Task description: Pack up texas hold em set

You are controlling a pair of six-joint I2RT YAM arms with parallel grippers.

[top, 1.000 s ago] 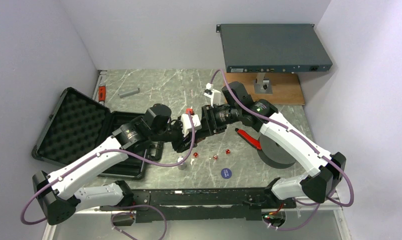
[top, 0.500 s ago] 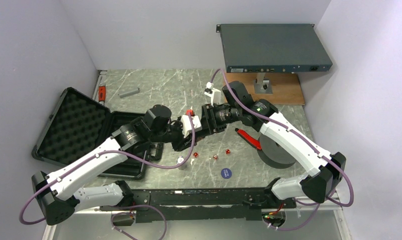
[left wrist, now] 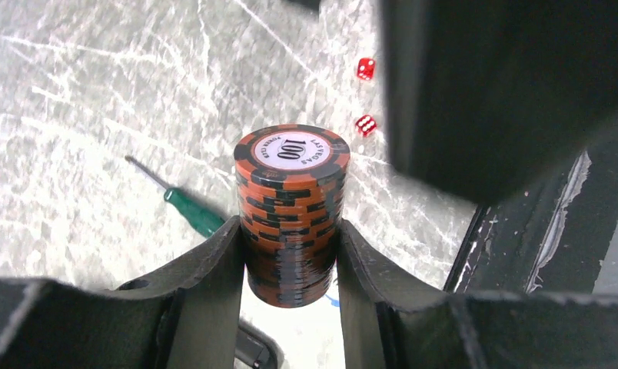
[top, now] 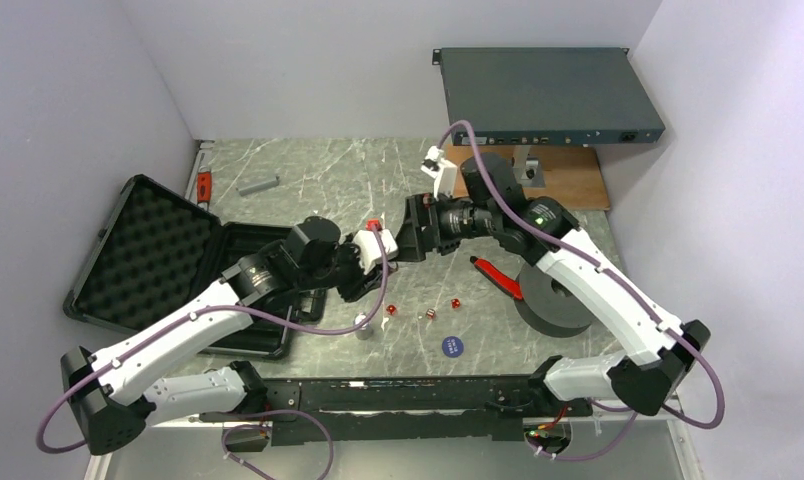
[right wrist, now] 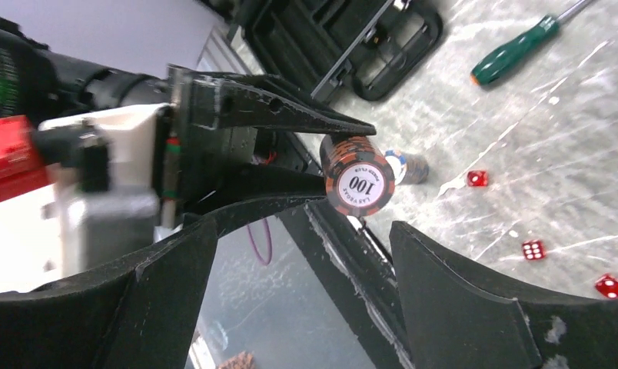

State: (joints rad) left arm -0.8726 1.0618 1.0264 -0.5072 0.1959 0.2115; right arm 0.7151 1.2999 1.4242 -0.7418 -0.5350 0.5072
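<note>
While the left gripper clamps a short stack of orange-and-black chips between its two fingers, holding it above the table, the right gripper stands just in front of it with its jaws spread wide and nothing between them. The printed face of the stack sits near that gap and appears to touch neither finger. Below and beside the two grippers, a second chip stack stands on the marble, three red dice lie scattered close to it, and the blue button rests nearer the front edge. A green-handled screwdriver lies apart from these. Off to the left, the black briefcase lies open with its foam lid laid back; the left arm covers much of its tray, and no piece can be seen inside. By that showing the packing looks barely begun: the held stack, the other stack, the dice and the button all remain outside, and the lid is not yet closed.
</note>
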